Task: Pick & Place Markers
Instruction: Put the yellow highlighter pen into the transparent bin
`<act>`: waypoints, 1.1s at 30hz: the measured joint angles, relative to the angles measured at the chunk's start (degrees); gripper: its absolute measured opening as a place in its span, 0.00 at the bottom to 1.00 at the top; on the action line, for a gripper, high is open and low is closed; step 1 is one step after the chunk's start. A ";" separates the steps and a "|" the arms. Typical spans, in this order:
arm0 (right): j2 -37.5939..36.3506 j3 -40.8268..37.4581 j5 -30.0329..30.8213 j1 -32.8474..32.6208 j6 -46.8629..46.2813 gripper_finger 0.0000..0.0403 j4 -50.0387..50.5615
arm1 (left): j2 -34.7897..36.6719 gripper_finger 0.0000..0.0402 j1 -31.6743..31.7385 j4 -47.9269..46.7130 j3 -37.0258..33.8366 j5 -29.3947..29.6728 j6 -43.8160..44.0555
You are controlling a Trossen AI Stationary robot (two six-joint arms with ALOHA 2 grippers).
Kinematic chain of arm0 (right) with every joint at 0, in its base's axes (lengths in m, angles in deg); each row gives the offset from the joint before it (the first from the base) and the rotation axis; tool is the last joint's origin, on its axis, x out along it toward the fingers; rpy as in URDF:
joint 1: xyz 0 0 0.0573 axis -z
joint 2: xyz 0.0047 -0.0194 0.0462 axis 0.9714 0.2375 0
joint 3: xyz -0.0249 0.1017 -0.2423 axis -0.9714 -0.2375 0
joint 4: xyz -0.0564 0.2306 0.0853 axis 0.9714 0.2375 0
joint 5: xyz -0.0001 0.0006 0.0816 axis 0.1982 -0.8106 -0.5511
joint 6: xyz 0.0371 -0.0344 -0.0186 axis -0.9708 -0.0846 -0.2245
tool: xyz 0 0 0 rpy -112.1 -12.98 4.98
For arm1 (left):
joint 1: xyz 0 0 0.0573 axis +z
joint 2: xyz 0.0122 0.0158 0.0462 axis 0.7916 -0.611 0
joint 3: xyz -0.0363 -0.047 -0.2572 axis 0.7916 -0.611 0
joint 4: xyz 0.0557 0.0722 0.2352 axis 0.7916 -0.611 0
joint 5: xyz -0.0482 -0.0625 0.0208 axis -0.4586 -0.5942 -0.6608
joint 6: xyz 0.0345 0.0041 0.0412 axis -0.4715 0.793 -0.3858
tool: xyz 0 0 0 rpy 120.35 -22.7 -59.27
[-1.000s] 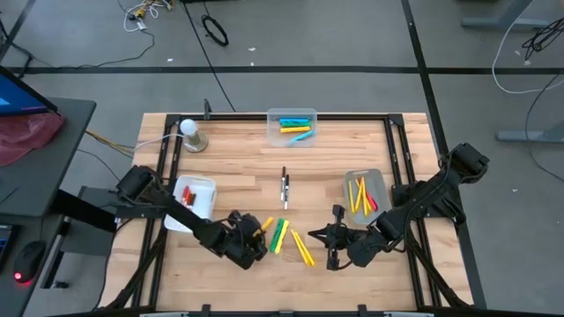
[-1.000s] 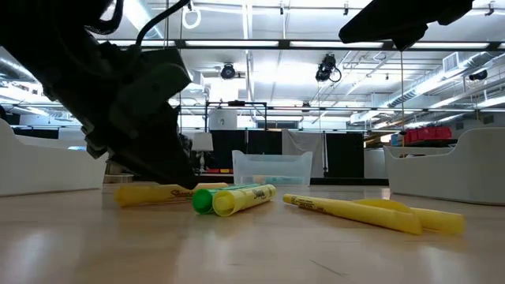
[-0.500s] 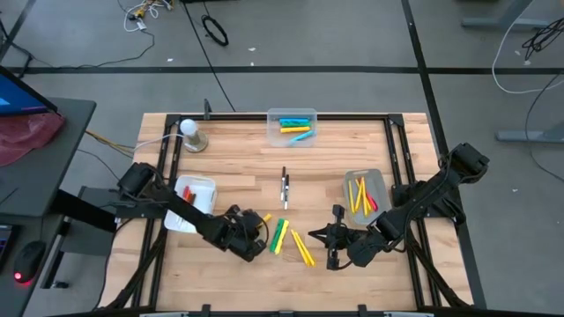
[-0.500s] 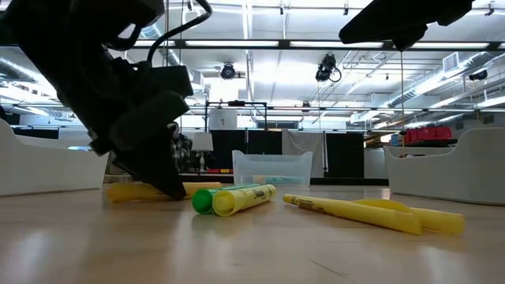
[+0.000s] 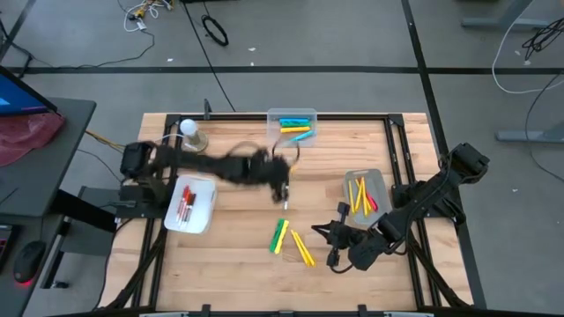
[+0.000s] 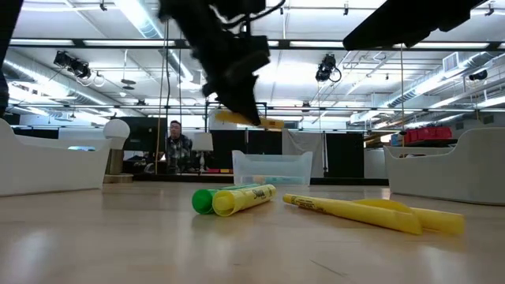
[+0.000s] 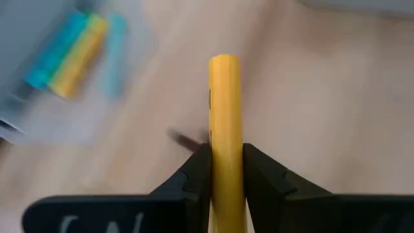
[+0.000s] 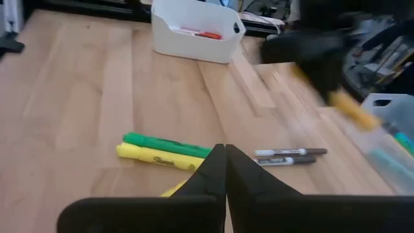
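Seen from above, a wooden counter (image 5: 229, 255) fills the middle of the frame, with a dark robot arm entering from each side. The left tool (image 5: 280, 176) is stretched toward the upper middle of the counter, raised off the surface, its fingers (image 7: 194, 169) pinching an orange-yellow marker (image 7: 224, 129) that sticks out forward between them. In the low view this marker (image 6: 248, 120) hangs in the air above a clear bin (image 6: 271, 168) at the far edge.

That clear bin (image 5: 292, 126) sits at the top centre of the overhead frame and holds yellow and blue markers. A white bin (image 5: 191, 204) at the left holds red-capped markers. A grey bin (image 5: 365, 194) at the right holds slim yellow and red markers.

Loose markers lie on the counter: two thin white markers with dark caps (image 5: 284, 188) just below the left tool, a green marker (image 5: 276, 235) and a yellow marker (image 5: 283, 237) side by side at lower centre, and two more yellow markers (image 5: 302, 248) just to their right.

The right tool (image 5: 336, 245) hovers well above the counter at the lower right of centre, its fingers pressed together and holding nothing.

A person (image 6: 177, 147) is visible far back in the room in the low view.
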 joint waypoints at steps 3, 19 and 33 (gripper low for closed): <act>0.00 0.00 1.01 -0.45 -0.52 0.01 1.01 | -1.24 0.17 8.32 -0.20 3.83 -1.95 -7.34; 0.00 0.00 1.07 -0.42 -8.12 0.01 1.51 | -18.14 0.17 28.17 8.38 17.19 -12.23 -22.32; 0.00 0.00 1.05 -0.36 -8.19 0.01 1.37 | -25.39 0.24 28.08 7.33 25.02 -21.24 -29.82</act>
